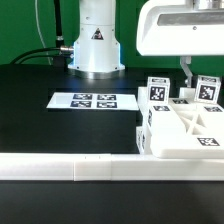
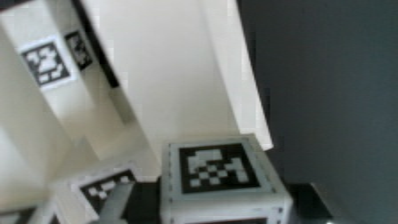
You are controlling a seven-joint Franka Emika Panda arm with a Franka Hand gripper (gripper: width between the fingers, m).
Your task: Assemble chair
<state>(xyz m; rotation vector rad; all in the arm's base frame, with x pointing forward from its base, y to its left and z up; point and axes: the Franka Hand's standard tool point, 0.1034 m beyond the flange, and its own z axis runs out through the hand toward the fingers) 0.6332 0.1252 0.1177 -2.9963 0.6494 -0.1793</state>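
Note:
The chair is a cluster of loose white tagged parts at the exterior view's right. An X-braced panel lies there, with tagged square pieces standing behind it. My gripper reaches down to the right-hand one of those two pieces, and its fingertips are hidden among the parts. In the wrist view the gripper is shut on a white square-ended part with a black-and-white tag. One dark finger presses on each side of it. Other tagged white parts lie just beyond it.
The marker board lies flat on the black table near the middle. A long white border rail runs along the front edge. The robot's base stands at the back, with a green wall behind it.

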